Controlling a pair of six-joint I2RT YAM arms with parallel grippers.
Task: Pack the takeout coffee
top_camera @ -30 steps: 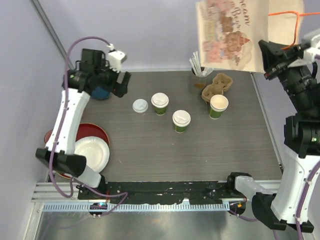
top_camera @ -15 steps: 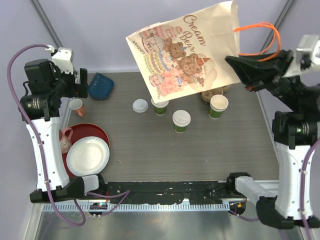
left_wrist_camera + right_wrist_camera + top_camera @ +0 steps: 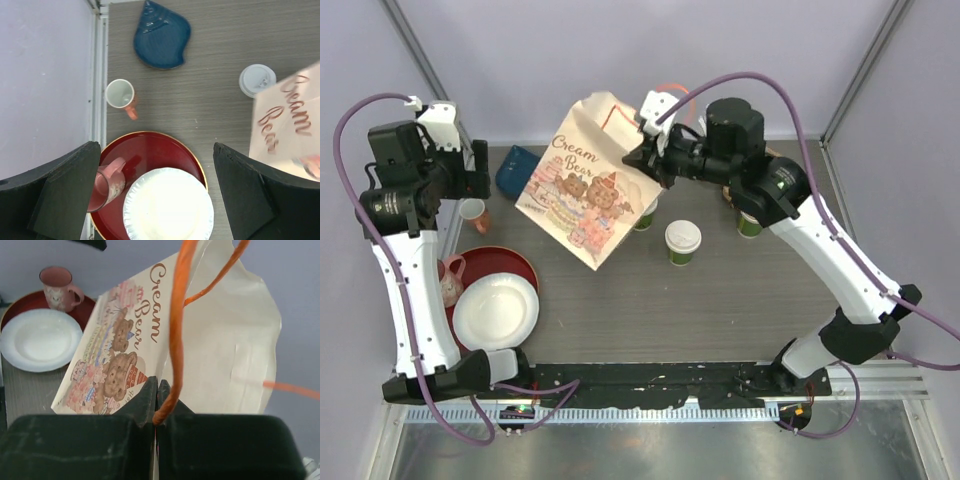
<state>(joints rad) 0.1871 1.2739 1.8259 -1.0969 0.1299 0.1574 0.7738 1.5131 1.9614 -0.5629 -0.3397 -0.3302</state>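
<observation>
A paper bag [image 3: 580, 195] printed "Cream Bear" hangs tilted over the middle back of the table. My right gripper [image 3: 647, 150] is shut on its orange handle [image 3: 175, 340], with the bag [image 3: 145, 335] spread below the jaws. A lidded green coffee cup [image 3: 682, 241] stands free on the table. A second cup [image 3: 644, 219] peeks out behind the bag, and an open cup [image 3: 749, 224] sits partly under the right arm. A loose white lid [image 3: 257, 80] lies beside the bag [image 3: 292, 122]. My left gripper [image 3: 470, 172] hangs open at the far left, above the tray.
At the left, a red tray [image 3: 150, 155] carries a white plate [image 3: 167, 205] and a pink mug [image 3: 107, 182]. A small white mug [image 3: 121, 95] with an orange handle and a blue dish [image 3: 161, 35] lie behind it. The left wall is close.
The right arm has swung the bag from high at the back right down and leftwards over the middle of the table. The left arm pulled back to the far left, then held still.
</observation>
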